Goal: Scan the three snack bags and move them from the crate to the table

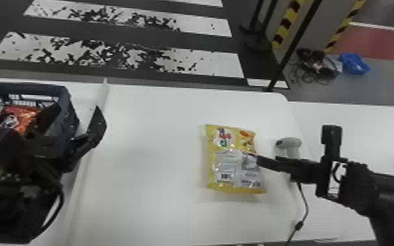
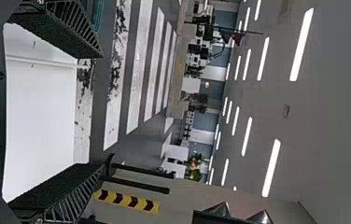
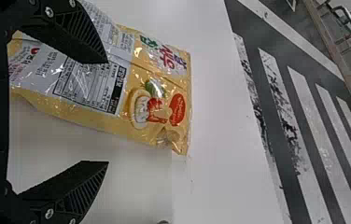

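Your left gripper [image 2: 102, 110] and right gripper [image 3: 107, 112] are spread wide, and the yellow snack bag [image 1: 234, 163] lies on the table [image 1: 147, 157]. If the right one pokes too hard, the bag may rip.

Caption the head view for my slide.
Yellow snack bag on the white table, right claw at its edge, handheld scanner nearby; orange bag in the crate.

Bright strip lights [image 2: 271, 168] glare across the right half of the left wrist view against a dim grey ceiling [image 2: 332, 116]. In the head view, the counter [image 1: 157, 114] looks pale and evenly lit; small glints speckle the snack bag [image 1: 234, 163].
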Action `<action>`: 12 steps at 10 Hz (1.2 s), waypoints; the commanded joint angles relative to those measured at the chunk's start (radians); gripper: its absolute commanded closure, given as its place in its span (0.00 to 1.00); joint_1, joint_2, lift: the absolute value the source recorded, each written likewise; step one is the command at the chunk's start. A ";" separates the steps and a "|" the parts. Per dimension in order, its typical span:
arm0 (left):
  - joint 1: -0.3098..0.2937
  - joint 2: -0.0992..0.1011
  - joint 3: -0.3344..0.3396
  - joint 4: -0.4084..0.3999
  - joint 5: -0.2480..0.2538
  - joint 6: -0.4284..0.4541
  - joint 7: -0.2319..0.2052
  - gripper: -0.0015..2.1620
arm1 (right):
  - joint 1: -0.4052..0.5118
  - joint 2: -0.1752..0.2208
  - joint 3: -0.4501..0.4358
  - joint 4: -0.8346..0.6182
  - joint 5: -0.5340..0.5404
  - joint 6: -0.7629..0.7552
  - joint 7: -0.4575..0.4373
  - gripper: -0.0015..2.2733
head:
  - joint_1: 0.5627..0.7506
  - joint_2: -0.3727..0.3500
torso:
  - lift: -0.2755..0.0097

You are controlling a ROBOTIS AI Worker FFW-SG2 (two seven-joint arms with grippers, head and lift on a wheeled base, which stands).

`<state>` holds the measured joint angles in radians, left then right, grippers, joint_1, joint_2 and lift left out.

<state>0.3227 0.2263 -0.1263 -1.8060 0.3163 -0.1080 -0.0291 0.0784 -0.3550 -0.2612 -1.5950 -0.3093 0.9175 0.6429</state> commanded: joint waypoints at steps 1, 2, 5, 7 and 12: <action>-0.007 0.001 -0.003 0.007 -0.002 0.000 0.000 0.01 | -0.054 -0.015 0.010 0.081 0.001 0.070 0.027 0.06 | 0.70 0.29 | 0.75; -0.014 0.001 -0.009 0.011 -0.003 0.000 -0.002 0.01 | -0.086 -0.025 0.010 0.135 0.003 0.107 0.075 0.06 | 0.70 0.29 | 0.75; -0.044 0.001 -0.035 0.037 -0.005 0.000 -0.002 0.01 | -0.101 -0.041 0.010 0.181 -0.017 0.168 0.138 0.06 | 0.70 0.27 | 0.75; -0.050 0.001 -0.045 0.045 -0.006 0.000 -0.002 0.01 | -0.108 -0.041 0.014 0.191 -0.042 0.186 0.164 0.06 | 0.70 0.27 | 0.75; -0.070 0.001 -0.065 0.070 -0.008 -0.003 -0.003 0.01 | -0.118 -0.035 0.079 0.245 -0.014 0.100 0.212 0.38 | 0.70 0.27 | 0.75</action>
<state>0.2532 0.2270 -0.1908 -1.7398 0.3087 -0.1093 -0.0322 -0.0410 -0.3909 -0.1965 -1.3509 -0.3325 1.0431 0.8526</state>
